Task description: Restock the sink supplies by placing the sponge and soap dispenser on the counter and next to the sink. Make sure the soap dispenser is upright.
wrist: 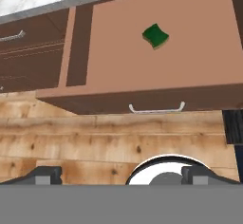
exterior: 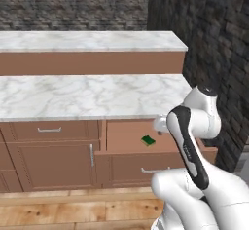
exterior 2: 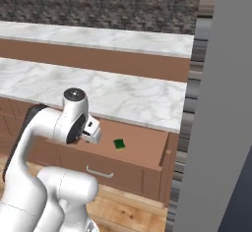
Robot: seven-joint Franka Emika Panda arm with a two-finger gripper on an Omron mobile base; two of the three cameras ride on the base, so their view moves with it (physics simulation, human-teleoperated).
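Green sponge lying flat on the bare floor of a pulled-out wooden drawer, right of centre in the left base view; same sponge at centre of the right base view, and in the upper right of the hand view, nothing touching it. Drawer front with a pale metal handle across the middle of the hand view, wood plank floor below it. Gripper at the bottom edge of the hand view, jaws spread wide with nothing between them, one dark fingertip at lower left and the other at lower right, well apart from the sponge and short of the drawer front. White marble worktop running across the middle of the left base view directly above the drawer, a second marble top behind and higher. Closed cabinet doors and drawers at left. Dark brick wall at upper right. No readable brands, labels or writing anywhere.
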